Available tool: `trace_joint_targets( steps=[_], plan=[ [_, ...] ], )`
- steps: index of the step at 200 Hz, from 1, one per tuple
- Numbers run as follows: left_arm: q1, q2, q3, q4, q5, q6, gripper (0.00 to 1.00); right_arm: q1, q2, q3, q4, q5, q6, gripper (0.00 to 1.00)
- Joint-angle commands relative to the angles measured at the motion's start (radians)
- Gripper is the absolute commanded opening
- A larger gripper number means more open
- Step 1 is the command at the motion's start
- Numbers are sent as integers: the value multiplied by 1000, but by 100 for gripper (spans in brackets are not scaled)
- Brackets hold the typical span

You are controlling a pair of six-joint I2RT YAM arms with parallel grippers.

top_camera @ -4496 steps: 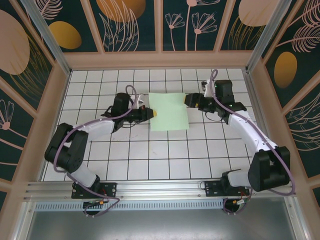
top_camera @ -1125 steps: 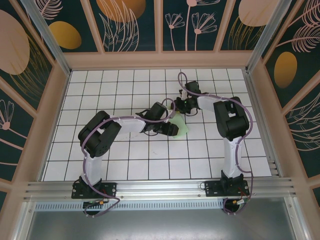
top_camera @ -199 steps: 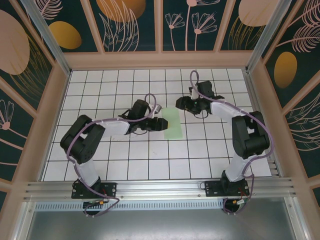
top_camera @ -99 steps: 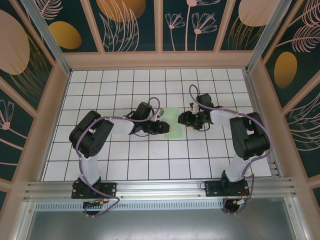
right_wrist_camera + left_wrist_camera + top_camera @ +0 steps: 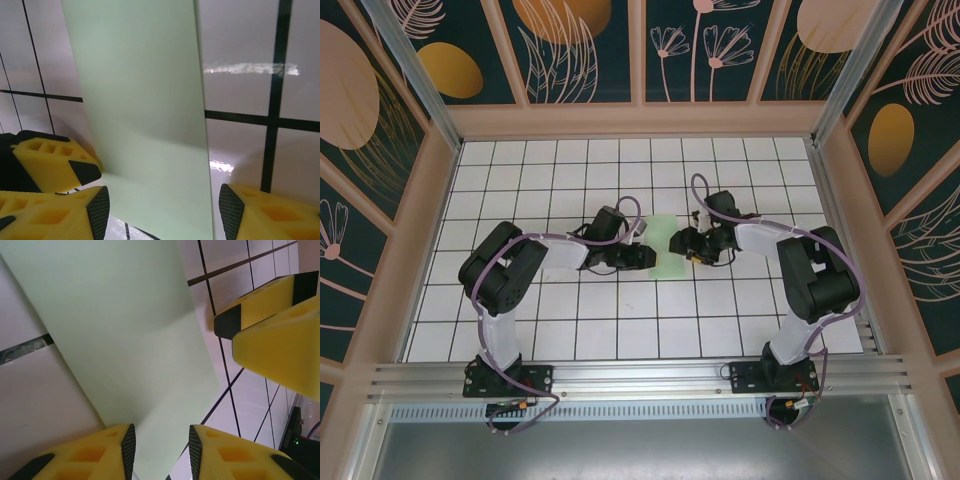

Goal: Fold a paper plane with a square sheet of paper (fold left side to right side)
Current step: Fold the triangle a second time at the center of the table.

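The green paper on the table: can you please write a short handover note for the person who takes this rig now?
Left gripper: open, fingers astride one end of the paper, not clamped.
Right gripper: open wide, astride the opposite side.
The paper lies flat on the grid table between both grippers, as a narrow strip.
Done: the left-to-right half fold, it seems.
Left: nose and wing folds; no pointed tip yet.

The overhead view was bright, evenly lit from above and sharp throughout, with only faint, short shadows. In the right wrist view a white streak of glare crossed the glossy tiles. In the left wrist view a soft shadow dimmed the near end of the sheet of paper.
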Motion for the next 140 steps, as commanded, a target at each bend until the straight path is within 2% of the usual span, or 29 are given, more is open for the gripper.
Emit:
trace_joint_targets(
  steps=[1, 35, 59, 80, 108, 140],
  plan=[
    [-5, -7, -23, -88, -62, 26, 37, 4, 3, 30, -53, 45, 27, 63],
    [-46, 7, 72, -238, -162, 101, 37, -9, -39, 28, -81, 117, 30, 64],
    [-72, 35, 128, -325, -232, 119, 38, -28, -63, 8, -76, 113, 32, 64],
    [-82, 55, 162, -385, -286, 120, 37, -33, -69, -8, -51, 61, 36, 64],
    [-91, 47, 162, -393, -294, 120, 37, -27, -48, -18, -8, -36, 49, 64],
    [-100, 40, 160, -387, -291, 120, 37, -9, -5, 5, -17, -43, 49, 64]
  ],
)
